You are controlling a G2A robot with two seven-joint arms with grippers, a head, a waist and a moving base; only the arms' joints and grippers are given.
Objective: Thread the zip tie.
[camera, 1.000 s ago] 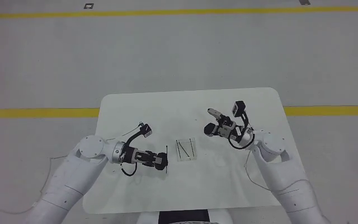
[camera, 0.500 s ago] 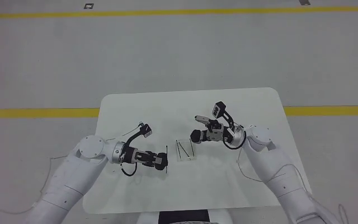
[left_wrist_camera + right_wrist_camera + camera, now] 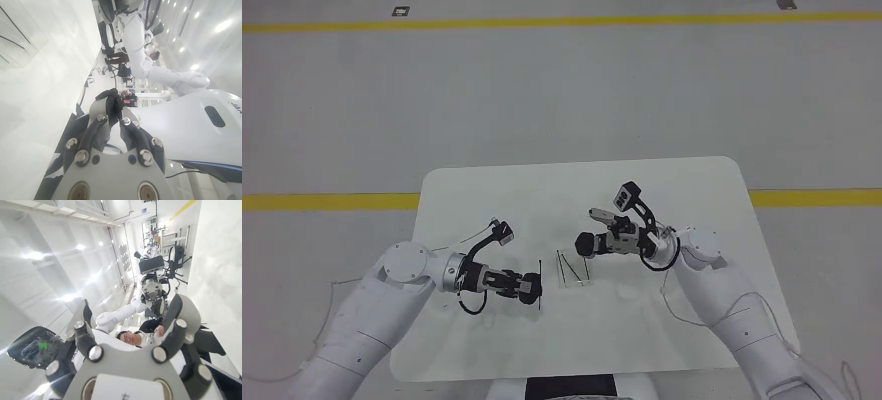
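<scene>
Zip tie [image 3: 540, 280] number one shows in the top view as a thin black strip standing across the tips of the left gripper [image 3: 534, 290], which sits at about 8 o'clock from the clear tray [image 3: 573, 268] near the middle of the table [image 3: 682, 190]. The strip looks straight, and the grip seems to fall near its middle, so that both ends stick out free for feeding one into the other. Three spare ties [image 3: 566, 268] lie slanted inside the tray. The right gripper [image 3: 582, 244] hangs at roughly 1 o'clock from the tray, just beside its far edge and pointing toward the left arm. I judge that it is placed to take either a spare or the free tail.

From the left wrist, the left gripper [image 3: 113, 102] has its black-padded fingers [image 3: 105, 97] pressed together. The zip tie is too thin to make out between them here, though it is probably pinched there. The tray [image 3: 36, 43] lies well apart on the white tabletop, with a spare's dark line [image 3: 16, 25] crossing it.

From the right wrist, the right gripper [image 3: 132, 306] is spread wide with nothing between its fingers [image 3: 87, 313]. It faces the left gripper [image 3: 154, 298] farther off, which is a sensible line-up for a handover.
</scene>
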